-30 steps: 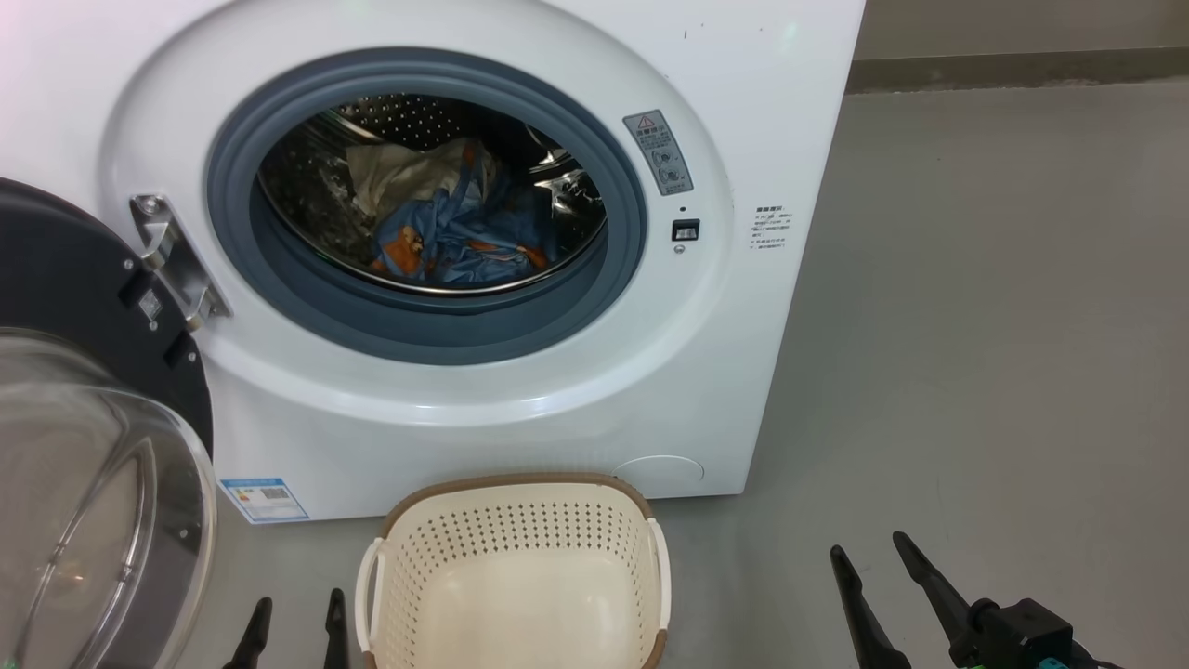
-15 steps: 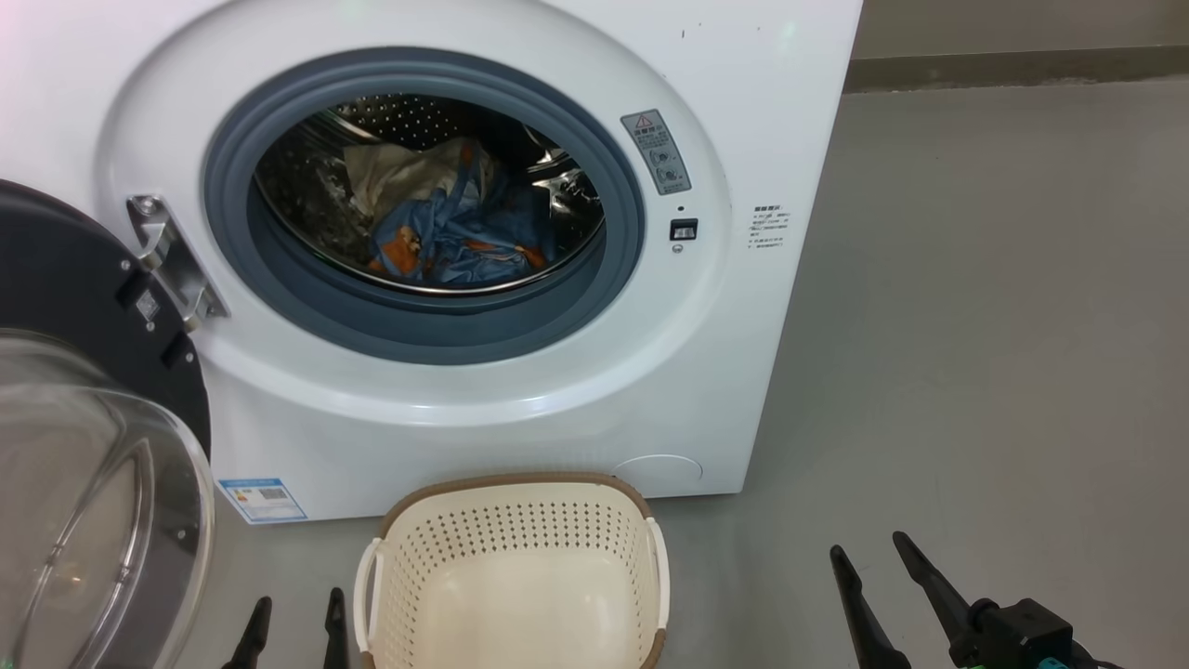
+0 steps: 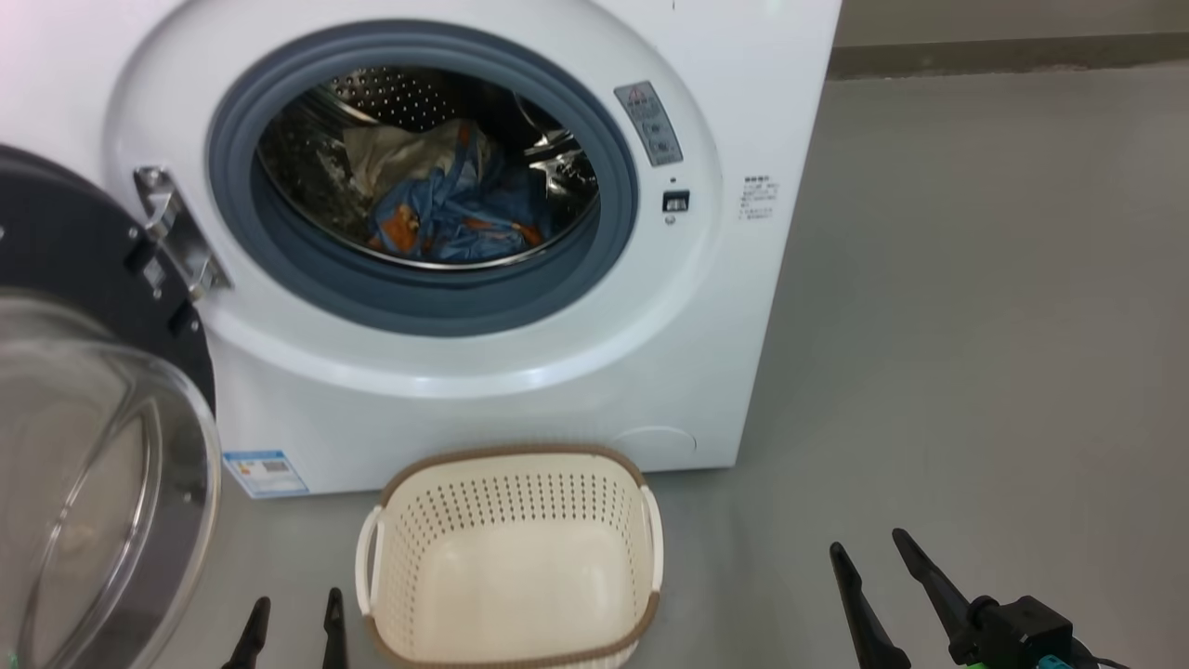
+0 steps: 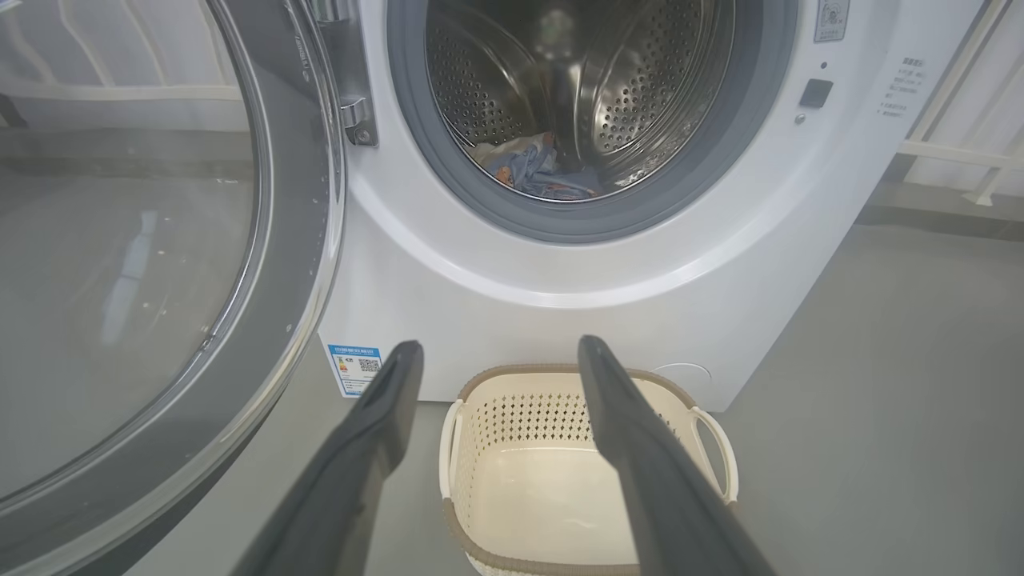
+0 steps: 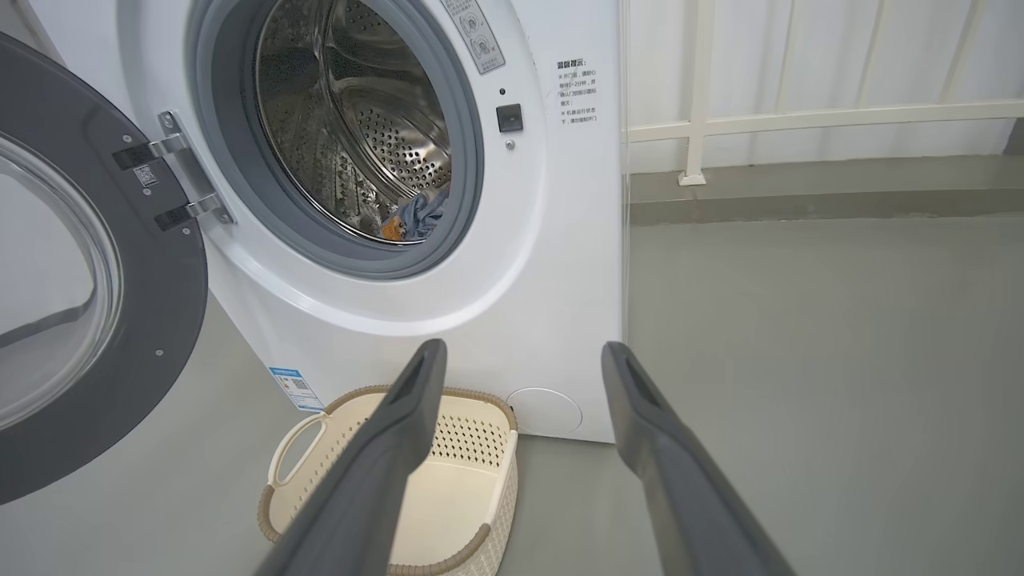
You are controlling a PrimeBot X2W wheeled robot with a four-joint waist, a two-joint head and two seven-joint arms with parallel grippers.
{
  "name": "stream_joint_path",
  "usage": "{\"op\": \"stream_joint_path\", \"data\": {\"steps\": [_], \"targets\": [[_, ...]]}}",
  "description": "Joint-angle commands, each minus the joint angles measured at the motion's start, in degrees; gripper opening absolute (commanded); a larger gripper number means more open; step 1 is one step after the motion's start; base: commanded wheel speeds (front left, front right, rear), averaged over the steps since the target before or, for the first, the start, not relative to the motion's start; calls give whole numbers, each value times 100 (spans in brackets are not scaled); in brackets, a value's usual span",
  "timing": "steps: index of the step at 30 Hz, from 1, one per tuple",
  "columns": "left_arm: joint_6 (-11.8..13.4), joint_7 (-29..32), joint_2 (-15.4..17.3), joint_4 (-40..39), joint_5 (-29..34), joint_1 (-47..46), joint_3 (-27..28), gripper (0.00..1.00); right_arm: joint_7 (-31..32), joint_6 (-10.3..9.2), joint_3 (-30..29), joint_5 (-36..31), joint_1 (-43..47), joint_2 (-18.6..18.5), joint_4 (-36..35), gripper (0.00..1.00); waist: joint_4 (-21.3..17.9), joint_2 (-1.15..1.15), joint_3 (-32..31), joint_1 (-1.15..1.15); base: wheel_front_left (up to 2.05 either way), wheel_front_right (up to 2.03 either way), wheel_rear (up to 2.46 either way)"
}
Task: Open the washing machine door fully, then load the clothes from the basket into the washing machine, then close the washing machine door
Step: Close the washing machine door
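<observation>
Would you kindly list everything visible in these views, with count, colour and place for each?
washing machine: one, white, on the floor behind the basket
washing machine door: one, black with a clear glass bowl, swung open at the left of the head view
clothes: one bundle, blue with orange print and cream, inside the drum
basket: one, cream with a brown rim, on the floor before the machine, empty
label sticker: one, blue, low on the machine's front
floor: grey
railing: one, white, beside the machine
left gripper: dark, open, lower left
right gripper: dark, open, lower right
</observation>
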Motion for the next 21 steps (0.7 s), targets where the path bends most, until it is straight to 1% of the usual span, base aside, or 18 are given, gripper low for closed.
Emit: {"op": "stream_joint_path", "data": {"steps": [1,6,11,16,21], "targets": [[8,-37,57,-119,29,-135,189,100,-28,35,150,-38,-217,-61,-147,100,-1,0,2,0,-187,187,0],[-5,-37,57,-108,86,-138,200,100,-28,35,155,-30,-218,-59,-142,100,-4,0,3,0,-203,203,0],[8,-37,57,-106,95,-140,224,100,-28,35,159,-27,-215,-47,-138,100,-11,0,15,0,-146,146,0],[8,-37,56,-109,93,-162,235,100,-28,35,151,-29,-217,-31,-141,100,-13,0,28,0,-78,78,0],[16,-37,56,-121,98,-161,240,100,-28,35,141,-38,-218,-16,-134,100,-12,0,24,0,-7,7,0]]}}
